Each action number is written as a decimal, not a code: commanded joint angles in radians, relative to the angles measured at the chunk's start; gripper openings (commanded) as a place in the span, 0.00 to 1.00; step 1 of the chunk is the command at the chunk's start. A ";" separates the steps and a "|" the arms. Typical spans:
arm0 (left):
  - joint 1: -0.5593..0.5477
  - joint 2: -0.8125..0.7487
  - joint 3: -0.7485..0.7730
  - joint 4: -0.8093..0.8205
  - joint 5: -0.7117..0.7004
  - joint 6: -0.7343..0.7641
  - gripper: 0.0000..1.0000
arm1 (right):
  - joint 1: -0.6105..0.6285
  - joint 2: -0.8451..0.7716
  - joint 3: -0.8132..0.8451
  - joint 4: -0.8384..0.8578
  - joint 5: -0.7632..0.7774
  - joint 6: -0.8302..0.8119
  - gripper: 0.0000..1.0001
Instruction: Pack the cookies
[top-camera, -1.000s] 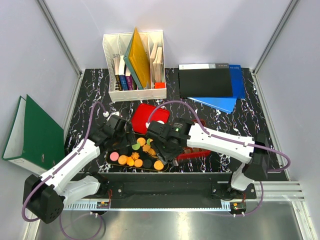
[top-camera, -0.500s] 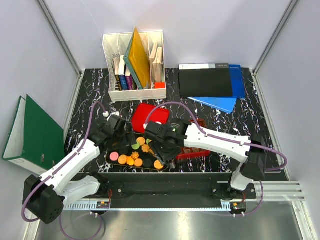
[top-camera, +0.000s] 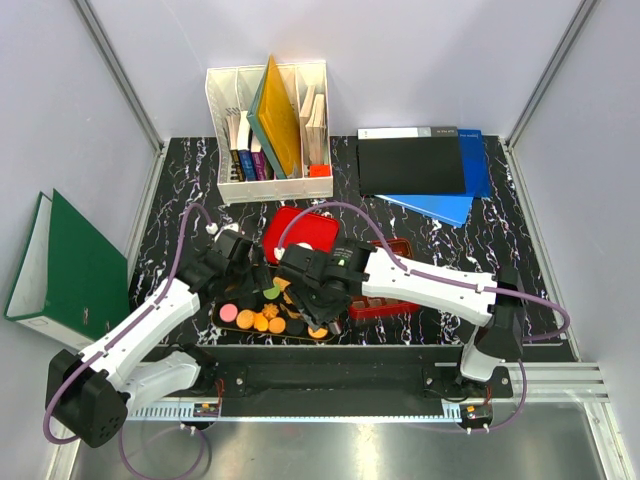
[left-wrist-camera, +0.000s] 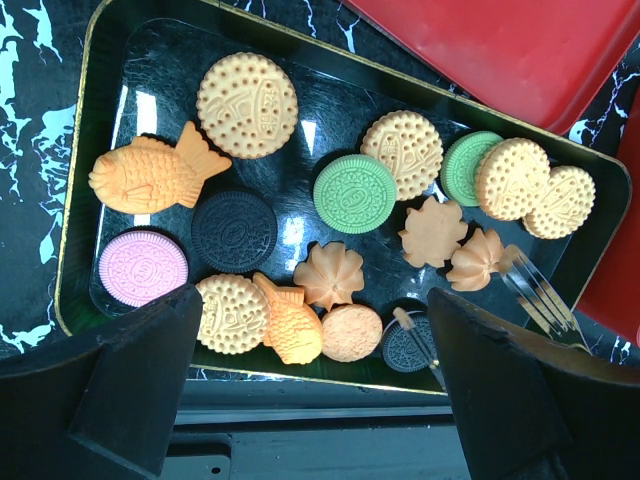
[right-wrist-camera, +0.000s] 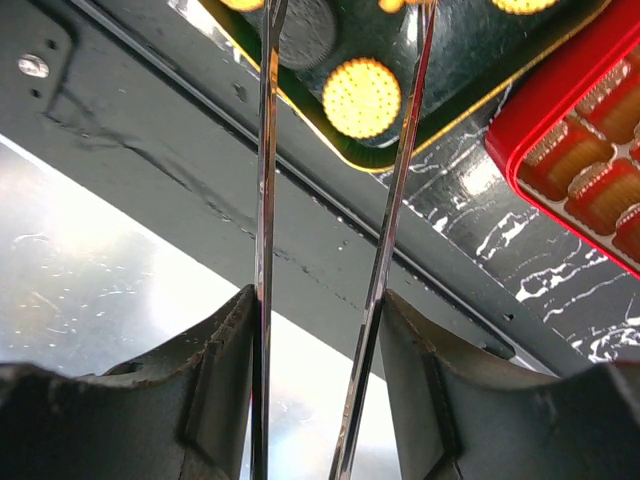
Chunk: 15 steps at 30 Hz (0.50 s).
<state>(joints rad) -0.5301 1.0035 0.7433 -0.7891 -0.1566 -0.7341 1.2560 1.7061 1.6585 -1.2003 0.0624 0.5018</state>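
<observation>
Tongs now over the cookies

Your tongs have slid left and now reach the black tray on the tabletop, ready to pick one. The right fingers pinch the tongs. The left fingers are spread and hold nothing. I count sixteen in the tray: six round tan, three flowers, two fish, two green, two black, one pink.

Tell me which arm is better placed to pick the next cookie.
Right. The right end effector grips tongs whose tips hang over the cookies; the left end effector is open and empty.
</observation>
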 joint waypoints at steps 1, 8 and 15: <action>-0.002 -0.008 -0.004 0.028 0.008 0.006 0.98 | 0.003 -0.002 -0.017 -0.012 0.043 -0.002 0.55; -0.004 -0.003 0.002 0.027 0.009 0.009 0.98 | 0.003 -0.002 -0.052 -0.002 0.056 0.001 0.56; -0.002 -0.016 -0.005 0.025 0.012 0.009 0.98 | 0.005 0.001 -0.089 0.038 0.034 0.006 0.52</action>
<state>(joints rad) -0.5301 1.0035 0.7433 -0.7891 -0.1566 -0.7341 1.2560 1.7115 1.5692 -1.1923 0.0891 0.5026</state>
